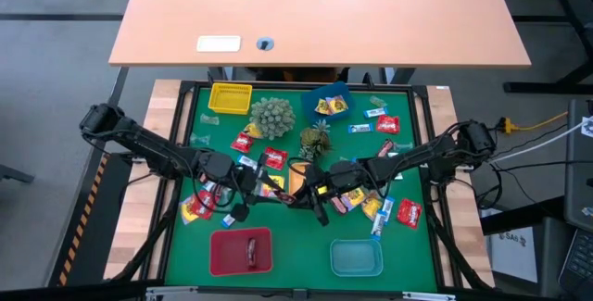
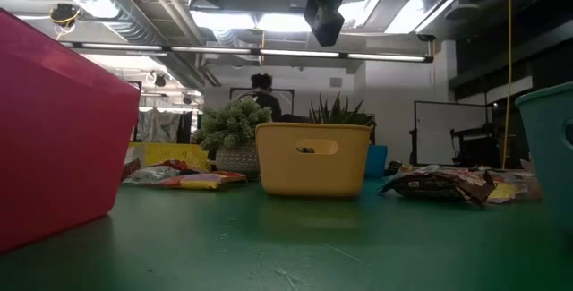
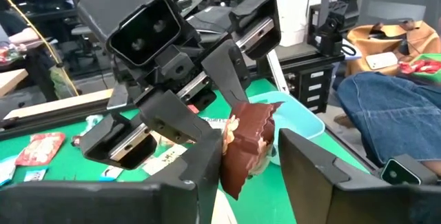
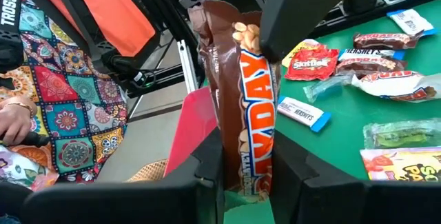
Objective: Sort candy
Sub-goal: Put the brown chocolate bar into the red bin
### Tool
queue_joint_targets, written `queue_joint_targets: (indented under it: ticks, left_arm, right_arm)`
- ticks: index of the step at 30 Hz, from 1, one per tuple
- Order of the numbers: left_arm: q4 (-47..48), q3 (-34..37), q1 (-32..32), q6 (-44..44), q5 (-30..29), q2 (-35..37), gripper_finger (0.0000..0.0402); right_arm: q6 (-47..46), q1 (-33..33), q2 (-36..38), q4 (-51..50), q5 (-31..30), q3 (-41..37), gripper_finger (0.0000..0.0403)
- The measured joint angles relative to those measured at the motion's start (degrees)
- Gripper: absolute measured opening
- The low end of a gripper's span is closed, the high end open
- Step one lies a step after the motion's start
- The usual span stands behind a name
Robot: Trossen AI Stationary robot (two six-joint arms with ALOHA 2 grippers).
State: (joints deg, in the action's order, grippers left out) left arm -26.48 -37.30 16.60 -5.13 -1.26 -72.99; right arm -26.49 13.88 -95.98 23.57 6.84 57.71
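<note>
We see both grippers meeting above the middle of the green mat (image 1: 408, 245), sharing one brown bar (image 4: 248, 114). The right gripper (image 4: 238, 176) holds the bar: its fingers are closed narrow on the lower end, and the bar's long axis stands roughly upright between them, the torn, crimped end pointing away from the wrist. The lettering runs along the long axis.

The left gripper (image 3: 251, 176) sits at the bar's other end. Its fingers (image 3: 207, 172) flank the brown wrapper, set moderately apart; one finger appears to touch the wrapper, but we cannot tell whether both press on it (the wrapper hides the contact on one side). In the high view the two grippers face each other, left (image 1: 248, 190) and right (image 1: 315, 193), though the bar itself is too small to make out there.

Most of the rest of the candy (image 1: 387, 124) lies scattered flat on the mat, around both arms. A red tray (image 1: 222, 255) and a pale green tray (image 1: 357, 269) sit on the near edge; a yellow tray (image 1: 230, 98) and a blue tray (image 1: 324, 93) sit on the far edge, with two plants (image 1: 271, 117) between them.
</note>
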Motion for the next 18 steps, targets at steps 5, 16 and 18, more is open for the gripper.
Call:
queue_joint_targets:
  ticks: [5,16,18]
  left_arm:
    - [0.0,0.0,0.0,0.0,0.0,0.0,0.0086]
    - [0.2,0.0,0.0,0.1,0.4,0.0,0.0054]
    - [0.3,0.0,0.0,0.6,0.5,0.0,0.0053]
  right_arm:
    - [0.0,0.0,0.0,0.2,-0.1,0.0,0.0072]
    - [1.1,0.0,0.0,0.2,0.4,0.0,0.0105]
    - [1.3,0.0,0.0,0.3,0.4,0.0,0.0131]
